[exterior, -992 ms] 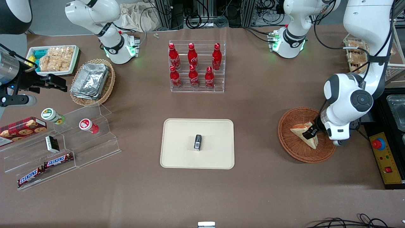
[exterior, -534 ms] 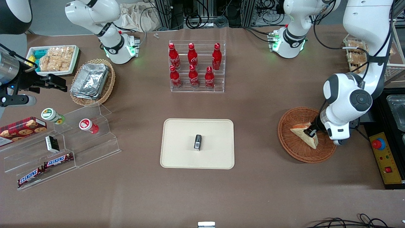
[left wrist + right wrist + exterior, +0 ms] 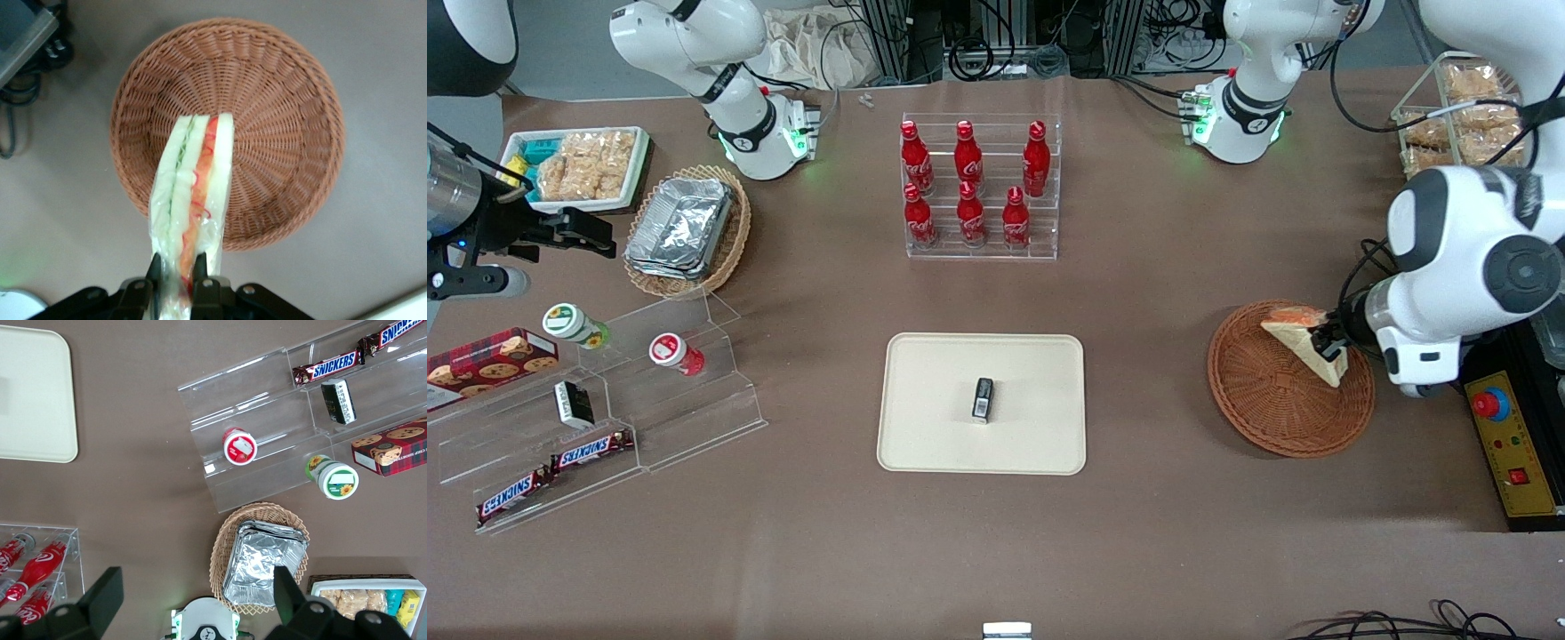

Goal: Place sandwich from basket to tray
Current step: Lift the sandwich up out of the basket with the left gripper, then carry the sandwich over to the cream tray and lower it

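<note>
My left gripper [image 3: 1329, 342] [image 3: 177, 267] is shut on the clear-wrapped sandwich [image 3: 1303, 342] [image 3: 193, 193], a pale bread wedge with red-orange and green filling. The wedge hangs lifted above the round reddish-brown wicker basket [image 3: 1272, 404] [image 3: 280, 113], over the basket's edge nearest the working arm. Nothing else lies in the basket. The cream-beige tray [image 3: 934, 427] [image 3: 33, 400] sits mid-table, toward the parked arm from the basket. A small black packet [image 3: 983, 398] stands on the tray's middle.
A clear rack of red bottles [image 3: 974, 191] stands farther from the front camera than the tray. A white wire rack of bagged snacks [image 3: 1463, 120] and a control box with a red button [image 3: 1507, 444] flank the working arm. Clear steps with snacks [image 3: 596, 409] lie toward the parked arm's end.
The gripper has closed on the sandwich and raised it out of the basket. The arm has risen.
</note>
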Controlling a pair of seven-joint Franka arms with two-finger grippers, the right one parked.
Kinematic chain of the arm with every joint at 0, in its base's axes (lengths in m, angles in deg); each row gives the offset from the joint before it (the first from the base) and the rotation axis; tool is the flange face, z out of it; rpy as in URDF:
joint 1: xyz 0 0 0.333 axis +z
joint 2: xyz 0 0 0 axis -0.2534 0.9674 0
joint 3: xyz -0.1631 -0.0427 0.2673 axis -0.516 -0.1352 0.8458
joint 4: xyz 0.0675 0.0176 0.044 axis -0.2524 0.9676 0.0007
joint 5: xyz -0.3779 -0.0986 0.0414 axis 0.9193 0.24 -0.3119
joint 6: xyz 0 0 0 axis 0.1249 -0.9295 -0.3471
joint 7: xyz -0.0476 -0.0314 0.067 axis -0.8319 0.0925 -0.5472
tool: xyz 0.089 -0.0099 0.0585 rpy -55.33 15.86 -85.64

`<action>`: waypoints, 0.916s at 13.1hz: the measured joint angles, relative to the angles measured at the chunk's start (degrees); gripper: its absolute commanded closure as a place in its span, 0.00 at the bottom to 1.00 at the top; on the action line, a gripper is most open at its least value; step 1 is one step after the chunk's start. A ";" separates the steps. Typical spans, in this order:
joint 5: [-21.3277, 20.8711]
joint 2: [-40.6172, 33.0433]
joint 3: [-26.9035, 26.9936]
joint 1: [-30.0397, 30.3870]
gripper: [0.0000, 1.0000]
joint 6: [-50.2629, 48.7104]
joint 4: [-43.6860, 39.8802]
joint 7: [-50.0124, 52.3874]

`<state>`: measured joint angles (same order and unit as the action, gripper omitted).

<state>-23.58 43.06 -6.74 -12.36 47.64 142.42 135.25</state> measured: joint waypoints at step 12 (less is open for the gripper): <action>0.00 0.94 -9.86 -0.41 1.00 -12.08 -12.15 -28.81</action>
<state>-23.58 44.00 -16.60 -12.77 35.56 130.27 106.45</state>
